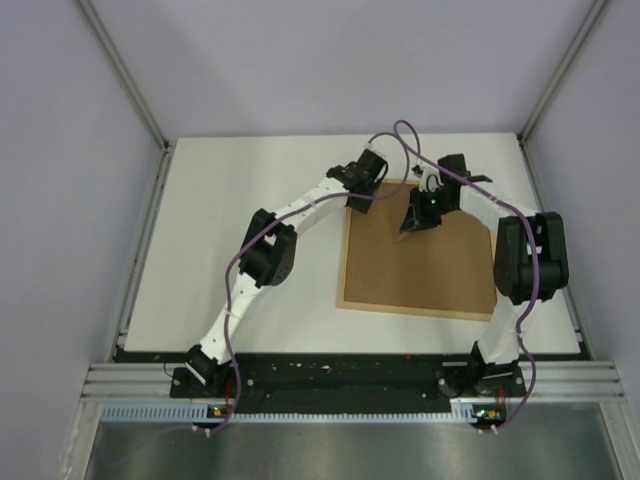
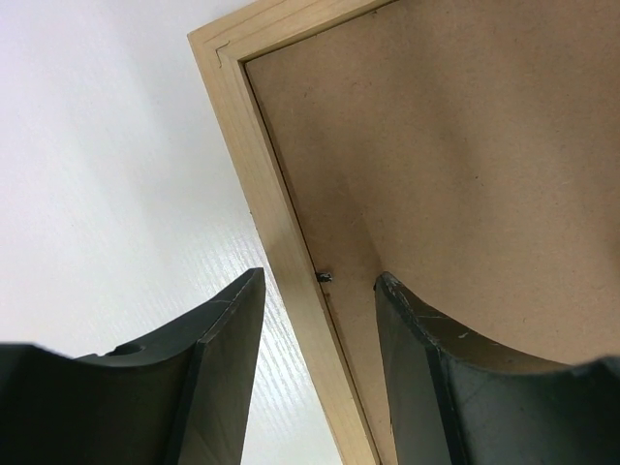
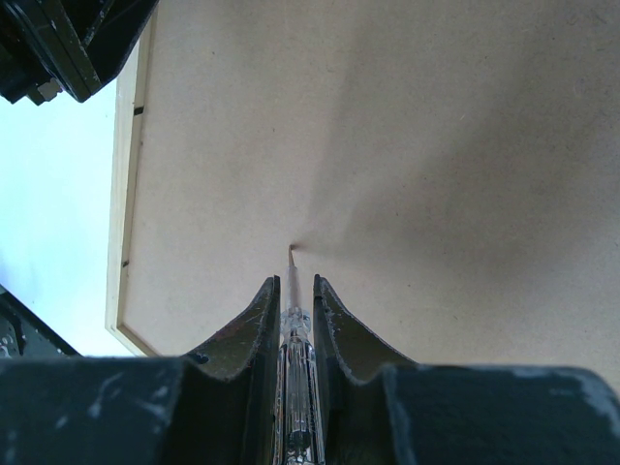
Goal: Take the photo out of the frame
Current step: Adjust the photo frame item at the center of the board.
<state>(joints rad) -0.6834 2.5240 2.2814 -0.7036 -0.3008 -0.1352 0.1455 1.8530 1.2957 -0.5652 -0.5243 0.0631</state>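
The frame (image 1: 343,270) lies face down on the white table, its brown backing board (image 1: 420,270) facing up. The photo is hidden. My left gripper (image 1: 372,180) is at the frame's far left corner. In the left wrist view it (image 2: 320,274) is open and straddles the light-wood border (image 2: 262,165), right by a small metal tab (image 2: 325,277). My right gripper (image 3: 293,281) is shut on a thin clear-handled tool (image 3: 294,339). The tool's metal tip (image 3: 292,250) touches the backing board (image 3: 436,145) near the far middle.
The white table (image 1: 250,230) spreads to the left of the frame. Pale booth walls (image 1: 60,200) close in on three sides. The left arm's black gripper body (image 3: 68,39) shows at the top left of the right wrist view.
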